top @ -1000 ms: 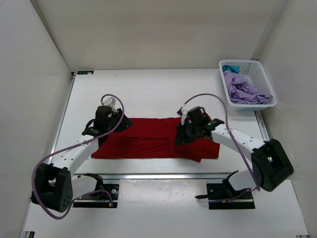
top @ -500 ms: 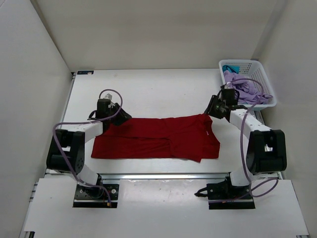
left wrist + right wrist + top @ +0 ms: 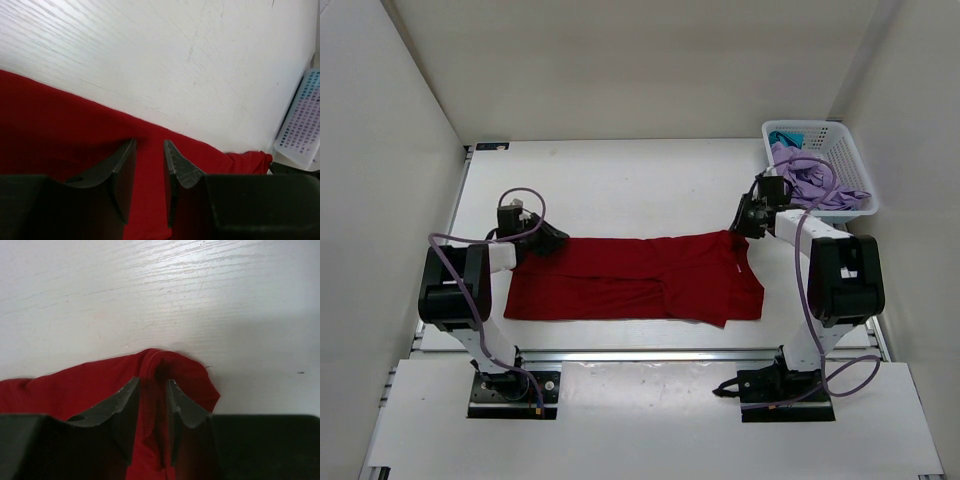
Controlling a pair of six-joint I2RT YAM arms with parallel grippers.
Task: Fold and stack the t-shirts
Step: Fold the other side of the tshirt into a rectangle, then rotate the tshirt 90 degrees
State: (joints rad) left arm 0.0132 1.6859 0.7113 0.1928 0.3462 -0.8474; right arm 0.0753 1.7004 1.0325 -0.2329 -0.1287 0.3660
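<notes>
The dark red t-shirt (image 3: 640, 280) lies spread flat across the table in the top view. My left gripper (image 3: 548, 240) is at its far left corner. In the left wrist view the jaws (image 3: 150, 142) stand narrowly apart with the red fabric (image 3: 60, 130) between them. My right gripper (image 3: 744, 222) is at the far right corner. In the right wrist view it (image 3: 152, 381) is closing on a raised fold of the red cloth (image 3: 155, 365). The lavender t-shirt (image 3: 812, 182) and the teal-blue t-shirt (image 3: 782, 137) lie crumpled in the basket.
The white lattice basket (image 3: 845, 150) stands at the table's far right corner, close behind my right arm; its wall also shows in the left wrist view (image 3: 302, 130). White walls enclose the table on three sides. A metal rail (image 3: 650, 353) runs along the near edge.
The right gripper has moved outward from the shirt's middle to its far right corner. The red shirt has stayed about as wide and flat. In the last half second the left gripper shifted a little further left.
</notes>
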